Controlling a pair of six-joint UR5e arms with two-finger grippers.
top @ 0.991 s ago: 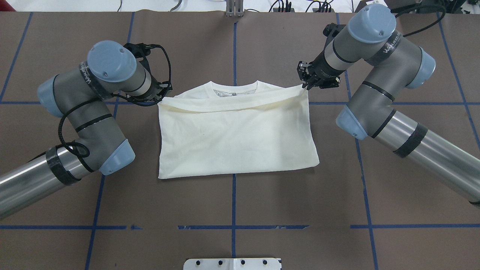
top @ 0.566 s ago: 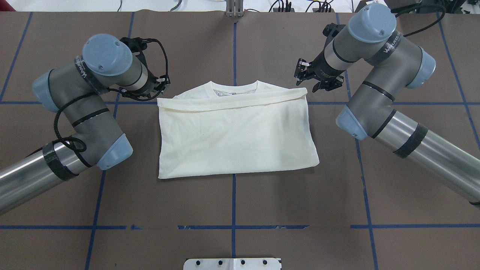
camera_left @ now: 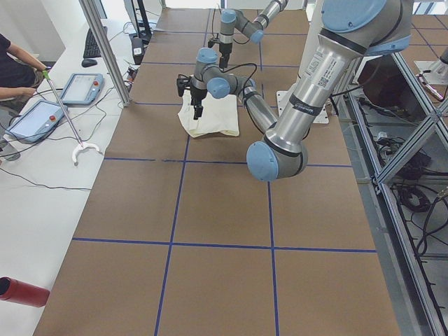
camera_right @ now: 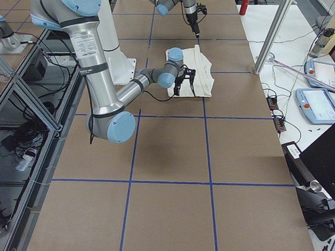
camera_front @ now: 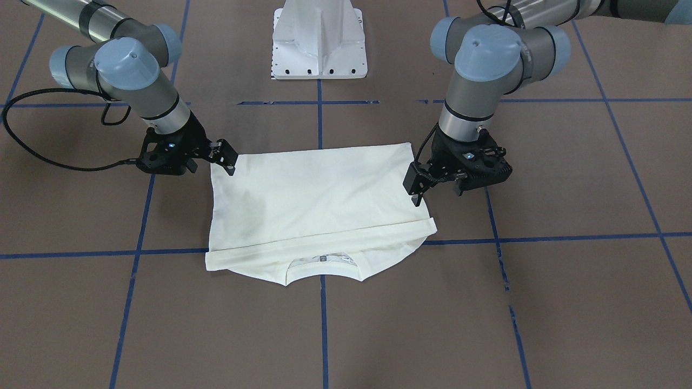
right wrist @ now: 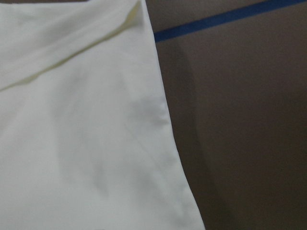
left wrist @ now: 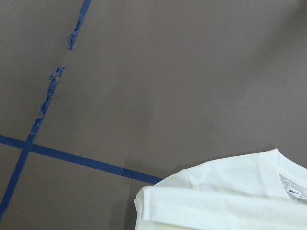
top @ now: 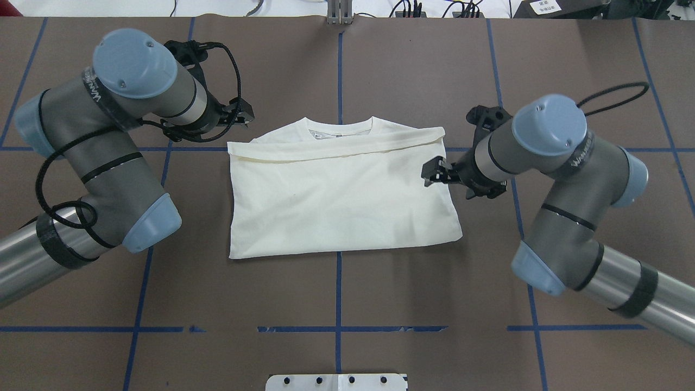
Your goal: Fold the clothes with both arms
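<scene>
The clothes are one cream shirt (top: 342,201) lying flat on the brown table, folded in half. Its hem edge lies across just below the collar (top: 339,127), and no print shows. My left gripper (top: 245,114) hovers open just off the shirt's far-left corner, touching nothing. Seen from the front, the left gripper (camera_front: 413,189) stands above the shirt's (camera_front: 313,205) edge. My right gripper (top: 431,175) is open over the middle of the shirt's right edge and holds nothing. From the front, the right gripper (camera_front: 227,159) appears at the shirt's corner. Both wrist views show only shirt (left wrist: 230,196) (right wrist: 81,143) and table.
Blue tape lines (top: 338,282) grid the brown table. The white pedestal base (camera_front: 319,40) stands at the robot's side of the table. A person (camera_left: 14,70) sits with teach pendants (camera_left: 80,87) at the far-side bench. More pendants (camera_right: 319,105) lie there in the right view.
Both grippers have let go of the folded hem corners. The left gripper has drawn up and away a little. The right gripper has moved toward the robot along the shirt's right edge.
</scene>
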